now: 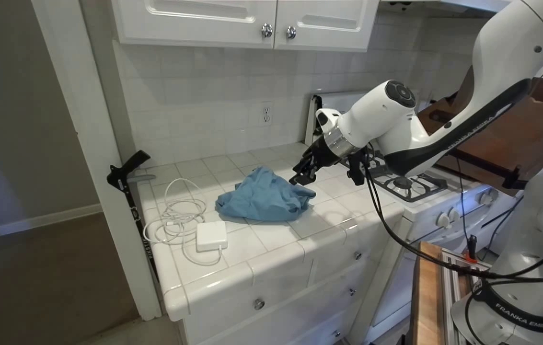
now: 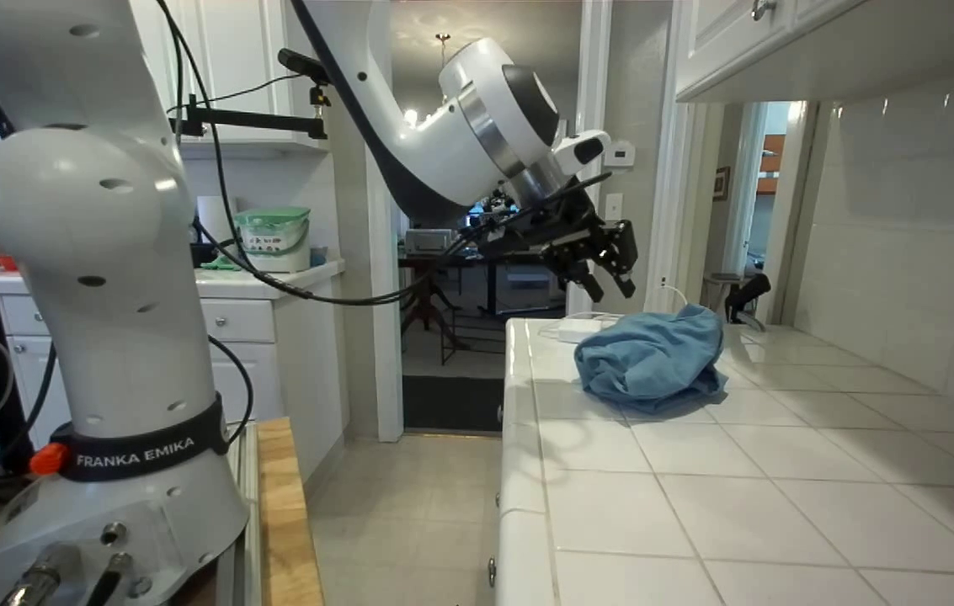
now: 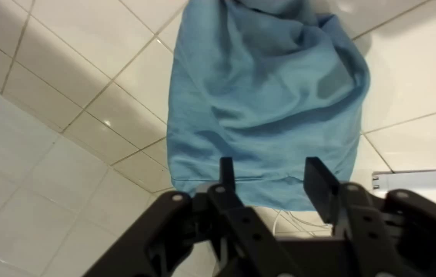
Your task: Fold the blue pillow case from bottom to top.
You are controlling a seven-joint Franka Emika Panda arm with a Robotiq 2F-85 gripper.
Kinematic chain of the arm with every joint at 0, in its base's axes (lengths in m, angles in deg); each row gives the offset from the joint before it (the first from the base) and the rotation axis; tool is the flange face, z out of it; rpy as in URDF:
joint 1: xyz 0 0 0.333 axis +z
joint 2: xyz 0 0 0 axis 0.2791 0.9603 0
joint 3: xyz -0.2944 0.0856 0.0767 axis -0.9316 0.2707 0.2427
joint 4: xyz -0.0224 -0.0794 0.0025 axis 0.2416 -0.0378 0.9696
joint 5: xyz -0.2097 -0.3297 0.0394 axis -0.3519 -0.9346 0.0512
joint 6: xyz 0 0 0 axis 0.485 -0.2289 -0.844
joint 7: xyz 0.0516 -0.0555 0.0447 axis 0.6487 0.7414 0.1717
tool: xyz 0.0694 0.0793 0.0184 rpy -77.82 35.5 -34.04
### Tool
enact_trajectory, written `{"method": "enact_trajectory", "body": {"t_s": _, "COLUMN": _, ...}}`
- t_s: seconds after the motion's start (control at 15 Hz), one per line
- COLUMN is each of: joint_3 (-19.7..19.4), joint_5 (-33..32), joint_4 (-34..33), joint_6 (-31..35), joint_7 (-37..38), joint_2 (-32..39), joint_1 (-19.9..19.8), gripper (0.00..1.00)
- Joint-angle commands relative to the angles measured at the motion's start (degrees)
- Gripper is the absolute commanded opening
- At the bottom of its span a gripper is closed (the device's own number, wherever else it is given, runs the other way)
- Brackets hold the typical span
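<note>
The blue pillow case lies rumpled and bunched on the white tiled counter, and it also shows in an exterior view. In the wrist view the pillow case is roughly squarish and wrinkled, with a seam near its lower edge. My gripper is open, with nothing between its fingers. In the exterior views the gripper is above the counter beside the cloth, and the gripper appears higher than the cloth, apart from it. The fingers hide part of the cloth's lower edge in the wrist view.
A white flat box with a coiled white cable lies beside the cloth. The stove stands at one end of the counter. Wall cabinets hang above. A black-handled cane leans at the counter's far end.
</note>
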Motion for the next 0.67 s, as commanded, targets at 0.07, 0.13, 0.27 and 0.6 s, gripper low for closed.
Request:
{"method": "enact_trajectory", "body": {"t_s": 0.07, "joint_3": -3.07, "joint_5": 20.36, "joint_4": 6.26, "joint_6": -4.94, "joint_7": -6.29, "joint_2": -6.92, "joint_1": 7.78, "gripper": 0.9}}
{"method": "enact_trajectory", "body": {"t_s": 0.13, "joint_3": -4.43, "joint_5": 24.86, "joint_4": 6.98, "joint_6": -6.49, "joint_7": -7.95, "joint_2": -8.47, "joint_1": 10.43, "gripper": 0.96}}
{"method": "enact_trajectory", "body": {"t_s": 0.27, "joint_3": -6.62, "joint_5": 33.2, "joint_4": 7.45, "joint_6": -10.74, "joint_7": -11.01, "joint_2": -12.3, "joint_1": 15.25, "gripper": 1.0}}
{"method": "enact_trajectory", "body": {"t_s": 0.6, "joint_3": 2.02, "joint_5": 44.83, "joint_4": 5.63, "joint_6": -14.81, "joint_7": -17.3, "joint_2": -13.46, "joint_1": 9.98, "gripper": 1.0}}
